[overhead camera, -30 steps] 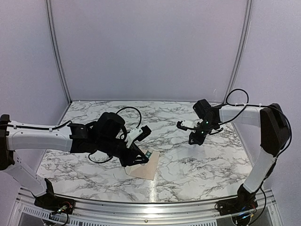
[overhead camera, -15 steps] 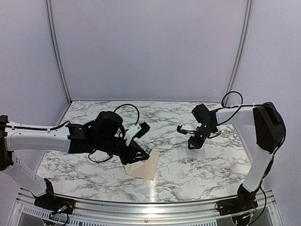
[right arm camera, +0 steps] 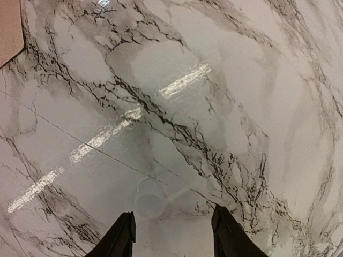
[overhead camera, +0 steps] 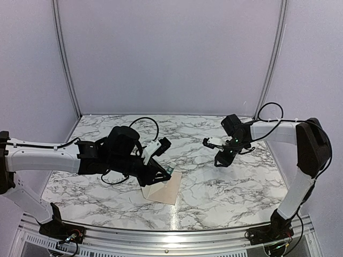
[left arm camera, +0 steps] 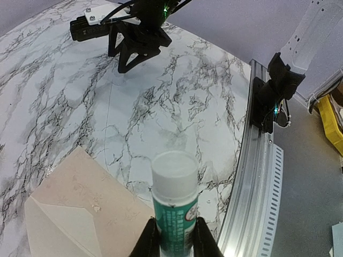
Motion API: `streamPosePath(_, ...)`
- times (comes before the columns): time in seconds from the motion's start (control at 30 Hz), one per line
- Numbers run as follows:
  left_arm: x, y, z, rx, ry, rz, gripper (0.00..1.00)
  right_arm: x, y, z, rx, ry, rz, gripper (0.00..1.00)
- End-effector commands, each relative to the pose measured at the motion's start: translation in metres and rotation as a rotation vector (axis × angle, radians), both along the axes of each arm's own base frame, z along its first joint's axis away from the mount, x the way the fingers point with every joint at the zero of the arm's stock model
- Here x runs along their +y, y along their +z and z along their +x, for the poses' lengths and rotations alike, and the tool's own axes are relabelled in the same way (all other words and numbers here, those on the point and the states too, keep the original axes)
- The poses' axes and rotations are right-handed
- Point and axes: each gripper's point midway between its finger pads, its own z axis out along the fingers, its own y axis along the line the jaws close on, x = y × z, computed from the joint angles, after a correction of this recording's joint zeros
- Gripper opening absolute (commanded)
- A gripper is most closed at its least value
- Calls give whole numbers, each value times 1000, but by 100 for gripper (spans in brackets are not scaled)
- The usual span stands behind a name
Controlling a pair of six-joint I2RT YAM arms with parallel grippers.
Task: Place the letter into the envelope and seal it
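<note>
Left gripper is clamped on a glue stick (white top, green label), one finger on each side of the barrel. It's held over the far right part of the envelope; can't tell if the tip touches the paper. The envelope lies flat on the marble table, near-centre and slightly left, triangular flap side up, with the flap's fold lines clear in the left wrist view. Can't separate the letter from the envelope: only one peach-cream paper patch shows, so its position is unclear. Right gripper is well apart, to the right and farther back, pointing down at bare marble with its fingers at a moderate gap and nothing between them. A small clear round thing sits on the table just ahead of that gap, nearer one finger; it looks like a cap but I'm not sure. A peach paper corner shows at the top left of the right wrist view; can't tell which sheet it is.
</note>
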Motion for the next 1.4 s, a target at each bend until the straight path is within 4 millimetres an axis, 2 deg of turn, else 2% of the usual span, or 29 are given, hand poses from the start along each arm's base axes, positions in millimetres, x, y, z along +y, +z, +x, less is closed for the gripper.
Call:
streamPosePath(0.0, -3, 29, 7, -55, 10, -67, 0, -4, -12, 0, 15, -14, -10, 46)
streamPosePath(0.13, -1, 31, 7, -59, 16, -69, 0, -2, -18, -1, 28, -15, -2, 46)
streamPosePath(0.27, 1, 32, 7, -65, 20, -69, 0, 1, -5, 1, 8, -11, 23, 46)
streamPosePath(0.43, -3, 42, 13, -82, 42, -90, 0, 7, 26, 1, -22, -5, 68, 47)
streamPosePath(0.57, -5, 70, 41, -140, 195, -187, 0, 18, 71, 1, -70, 3, 161, 47)
streamPosePath(0.67, -5, 93, 61, -172, 311, -290, 1, 36, 113, -5, -103, 45, 296, 48)
streamPosePath(0.8, -12, 116, 80, -196, 398, -402, 1, 68, 171, -27, -113, 156, 536, 51)
streamPosePath(0.9, -14, 132, 89, -198, 452, -507, 1, 88, 203, -41, -132, 236, 640, 53)
streamPosePath(1.0, -11, 146, 97, -188, 514, -613, 2, 111, 218, -57, -130, 311, 687, 55)
streamPosePath(1.17, -14, 160, 98, -186, 520, -706, 2, 149, 235, -78, -99, 397, 739, 55)
streamPosePath(1.37, -20, 162, 95, -169, 495, -742, 2, 173, 258, -81, -123, 415, 810, 56)
